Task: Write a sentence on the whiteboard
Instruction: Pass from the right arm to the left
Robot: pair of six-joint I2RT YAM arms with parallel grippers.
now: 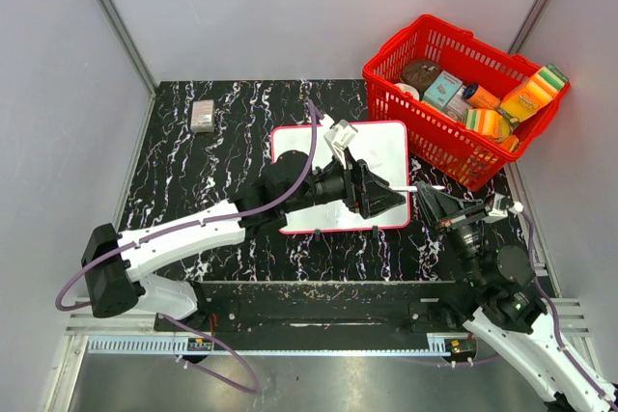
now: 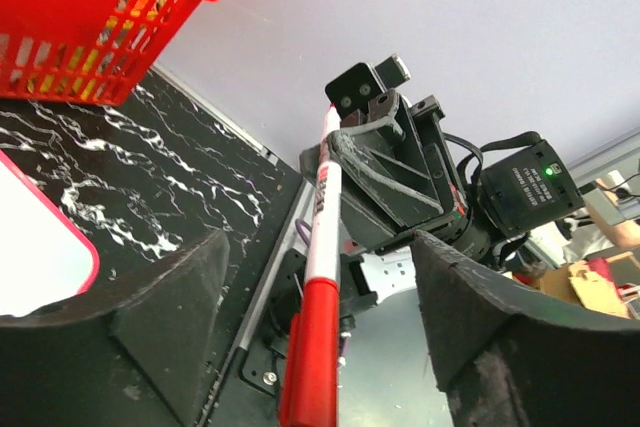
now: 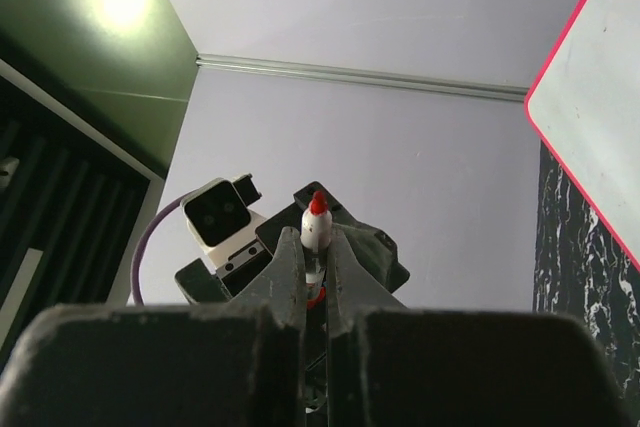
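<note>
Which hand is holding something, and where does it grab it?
The right hand pinches the red marker by its white barrel, far from the red cap.

whiteboard (image 1: pixel 386 147) on table (image 1: pixel 193 176) | basket (image 1: pixel 425 127) behind-right | box (image 1: pixel 202 116) behind-left

One whiteboard (image 1: pixel 382 146), one marker (image 2: pixel 318 277), one basket (image 1: pixel 435 137) (red), one small block (image 1: pixel 202 116).

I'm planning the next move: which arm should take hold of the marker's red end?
Left, probably: the left gripper, open, straddles the red end; the right gripper is shut on the marker.
</note>
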